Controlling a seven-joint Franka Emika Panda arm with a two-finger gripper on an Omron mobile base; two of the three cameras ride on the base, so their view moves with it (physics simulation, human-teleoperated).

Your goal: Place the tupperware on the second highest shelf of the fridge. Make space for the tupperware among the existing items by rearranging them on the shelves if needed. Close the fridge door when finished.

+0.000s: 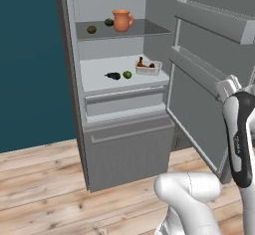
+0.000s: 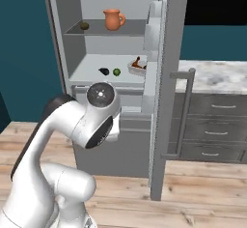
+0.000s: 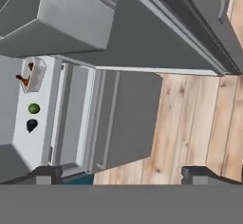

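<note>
Left base view: arm (image 1: 239, 139) at lower right; door (image 1: 209, 74) swung open; tupperware (image 1: 148, 68) on white shelf (image 1: 99, 77), lime (image 1: 127, 74) and aubergine (image 1: 113, 75) beside it; jug (image 1: 122, 20) on grey shelf above. Right base view: same layout in fridge (image 2: 67, 43); worktop (image 2: 217, 77) at right. Hand view: jaws (image 3: 123, 174) released, tips wide apart, grasping nothing.

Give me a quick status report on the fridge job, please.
Gripper open, empty, clear of the fridge. Tupperware on the white shelf, beside lime and aubergine. Fridge door wide open, my arm in its path.
</note>
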